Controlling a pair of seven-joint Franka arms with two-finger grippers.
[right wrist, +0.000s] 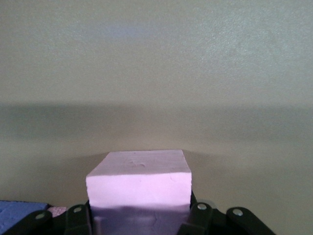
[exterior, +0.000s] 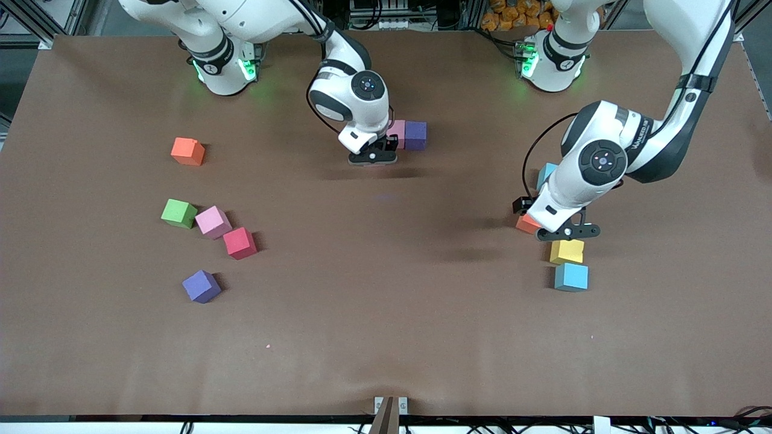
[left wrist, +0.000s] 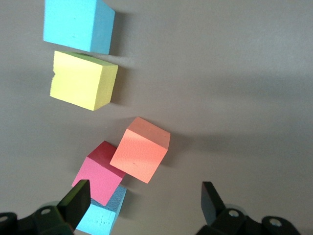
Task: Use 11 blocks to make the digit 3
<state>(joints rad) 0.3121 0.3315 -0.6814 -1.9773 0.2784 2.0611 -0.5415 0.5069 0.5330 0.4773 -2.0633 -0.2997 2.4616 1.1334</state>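
My right gripper point(exterior: 373, 158) is opening around a pink block point(right wrist: 139, 183), low over the table beside a pink block point(exterior: 396, 132) and a purple block point(exterior: 416, 135) that touch each other. My left gripper point(left wrist: 143, 200) hangs open over a cluster of an orange block point(left wrist: 140, 149), a red block point(left wrist: 98, 172) and a light blue block point(left wrist: 100, 216). In the left wrist view these three overlap. A yellow block point(exterior: 567, 251) and another light blue block point(exterior: 571, 276) lie one behind the other nearer the front camera.
Toward the right arm's end lie loose cubes: an orange block point(exterior: 187, 151), a green cube point(exterior: 178, 213), a pink block point(exterior: 212, 222), a red block point(exterior: 240, 243) and a purple block point(exterior: 201, 286). A small bracket point(exterior: 390, 405) sits at the table's front edge.
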